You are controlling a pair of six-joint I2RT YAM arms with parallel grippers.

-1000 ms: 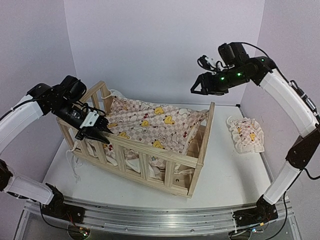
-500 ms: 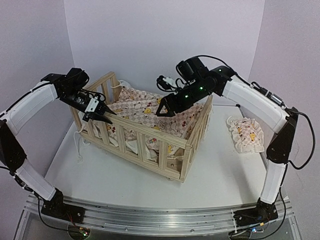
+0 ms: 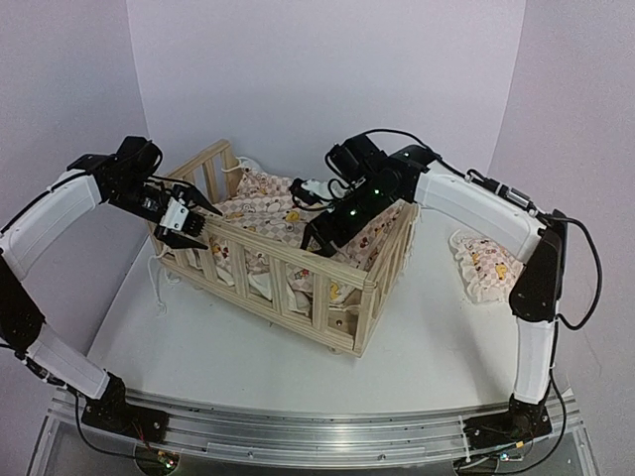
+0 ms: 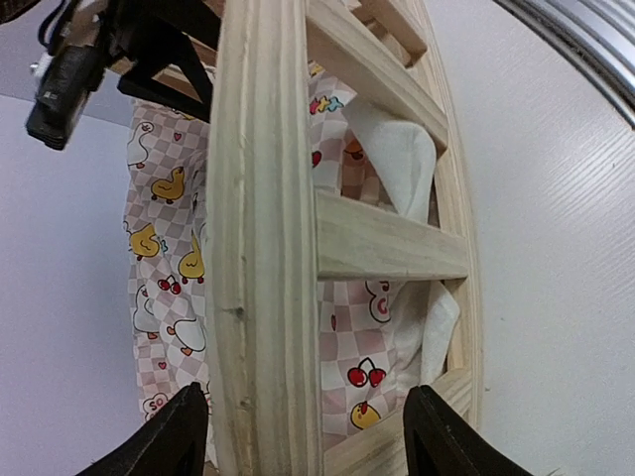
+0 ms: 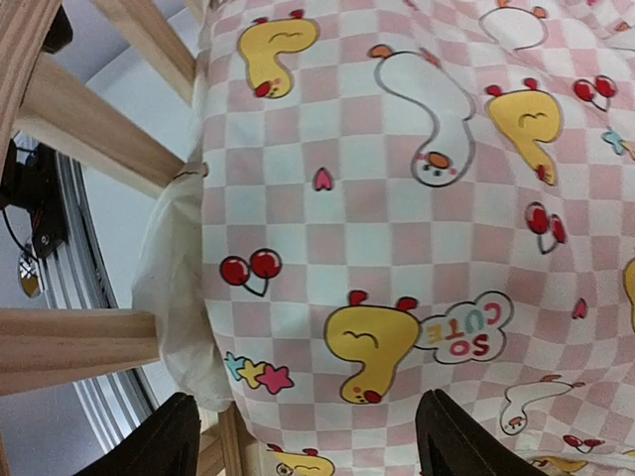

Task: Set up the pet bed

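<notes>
The pet bed (image 3: 278, 261), a light-wood slatted frame, stands left of the table's centre with the pink-checkered duck cushion (image 3: 263, 203) lying crumpled inside. My left gripper (image 3: 185, 224) is at the bed's left front corner. In the left wrist view it (image 4: 303, 446) is open, its fingers (image 4: 164, 441) straddling the top rail (image 4: 263, 248) without clamping it. My right gripper (image 3: 316, 243) reaches down inside the bed. In the right wrist view it (image 5: 313, 441) is open just above the cushion (image 5: 397, 198), holding nothing.
A small matching pillow (image 3: 486, 268) lies on the white table (image 3: 427, 337) to the right of the bed. Purple walls close in on the left, back and right. A thin white cord (image 3: 157, 288) trails from the bed's left end.
My left jaws have opened off the rail at the bed's corner. The right arm swung down from the upper right into the bed, over the cushion. The bed shifted back and turned slightly.
</notes>
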